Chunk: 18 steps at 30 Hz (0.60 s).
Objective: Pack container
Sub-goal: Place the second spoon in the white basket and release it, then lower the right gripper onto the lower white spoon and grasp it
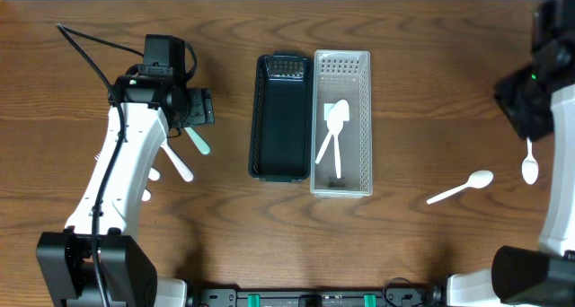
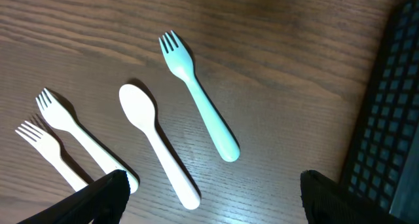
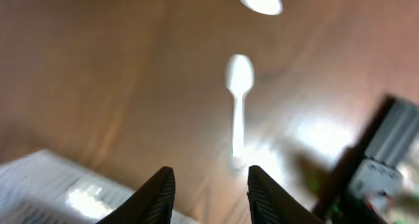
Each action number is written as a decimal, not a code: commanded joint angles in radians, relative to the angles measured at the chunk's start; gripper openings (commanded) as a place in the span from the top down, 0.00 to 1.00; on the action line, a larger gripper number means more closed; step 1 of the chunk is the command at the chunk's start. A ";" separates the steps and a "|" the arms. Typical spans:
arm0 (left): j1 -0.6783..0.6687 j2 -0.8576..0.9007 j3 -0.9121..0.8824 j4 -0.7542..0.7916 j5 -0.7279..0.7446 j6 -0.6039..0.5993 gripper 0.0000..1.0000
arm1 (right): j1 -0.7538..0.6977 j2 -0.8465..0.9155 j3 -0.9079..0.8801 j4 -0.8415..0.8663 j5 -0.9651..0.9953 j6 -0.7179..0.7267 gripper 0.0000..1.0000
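A black container [image 1: 281, 118] and a clear white container [image 1: 361, 118] stand side by side at mid-table. The white one holds two white spoons [image 1: 334, 127]. My left gripper [image 1: 199, 109] is open and empty above loose cutlery. The left wrist view shows the gripper [image 2: 216, 201] over a teal fork [image 2: 200, 96], a white spoon [image 2: 157, 142] and two white forks [image 2: 65, 129]. My right gripper [image 1: 524, 118] is open and empty at the far right. One white spoon [image 1: 530, 166] lies just below it and shows blurred in the right wrist view [image 3: 239, 86]. Another spoon [image 1: 461, 188] lies to its left.
The black container's mesh wall [image 2: 386, 119] is at the right of the left wrist view. The right wrist view is blurred, with a pale shape [image 3: 59, 185] at lower left and dark hardware with a green light [image 3: 373, 171] at right.
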 commanded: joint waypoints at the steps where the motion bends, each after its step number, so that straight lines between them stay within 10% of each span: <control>1: 0.005 0.006 0.020 -0.003 -0.008 -0.001 0.15 | -0.051 -0.008 -0.106 0.014 0.009 0.097 0.59; 18: 0.005 0.006 0.020 -0.003 -0.008 -0.001 0.15 | -0.055 -0.008 -0.757 0.607 -0.025 -0.070 0.54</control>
